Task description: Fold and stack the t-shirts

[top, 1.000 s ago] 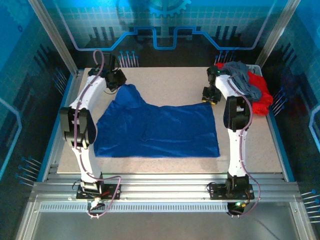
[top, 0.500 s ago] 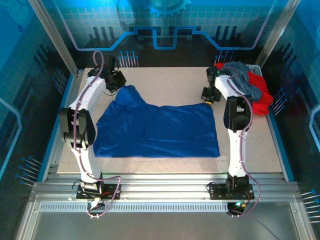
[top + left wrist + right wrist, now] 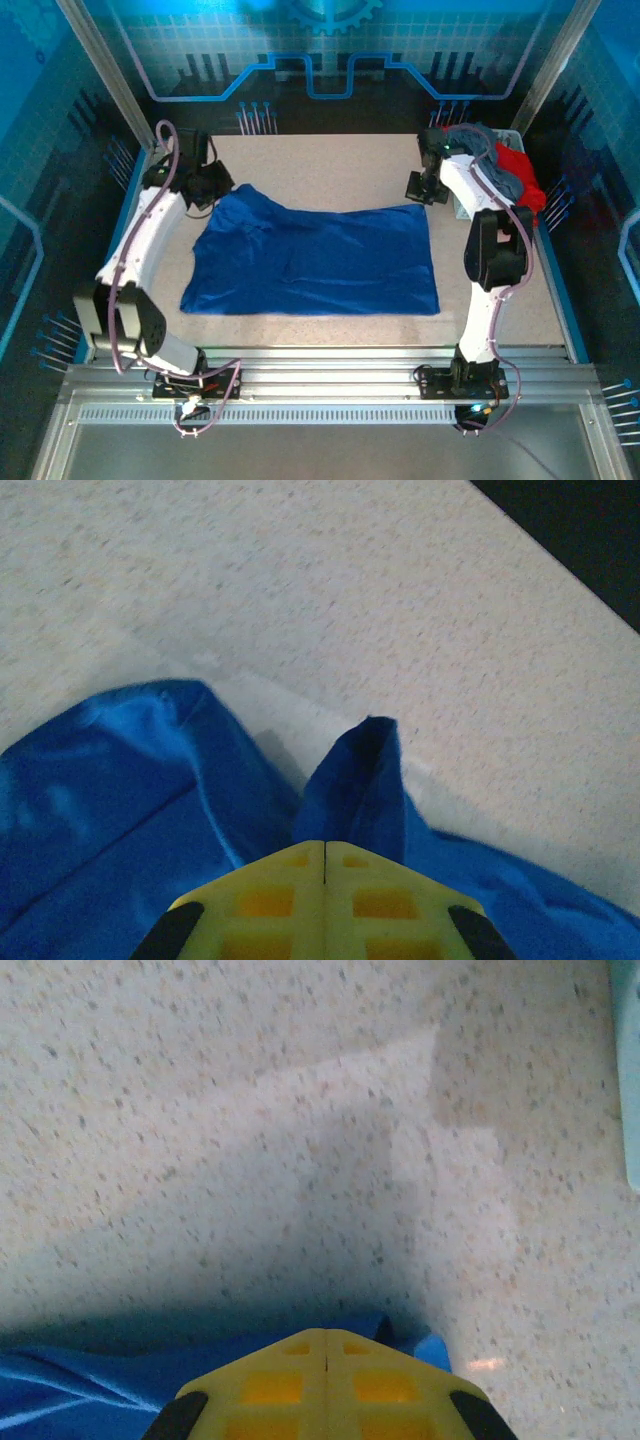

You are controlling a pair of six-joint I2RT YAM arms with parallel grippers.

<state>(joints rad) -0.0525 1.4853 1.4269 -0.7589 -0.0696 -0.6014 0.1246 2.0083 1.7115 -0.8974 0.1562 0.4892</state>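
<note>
Left hand (image 3: 205,185) clenched on the far left corner of the blue t-shirt (image 3: 320,260); right hand (image 3: 424,188) clenched on its far right corner.
Against a second ago, the left arm has swung outward from the shirt, pulling the raised far left peak up and leftward, and both held corners are now higher off the desk (image 3: 340,160). The right hand, then parted, has pinched shut. Counted: two arms, two hands, one blue t-shirt spread out, one grey t-shirt (image 3: 487,140) and a red heap (image 3: 525,178), both just right of the blue shirt's far corner, grey draped over red. How many red pieces cannot be told. The blue cloth is smooth, faintly glossy, softly creased and roughly rectangular. A small fold stands up from the left fingers (image 3: 270,900), which are yellow with a waffle grid. The desk is pale and speckled.
</note>
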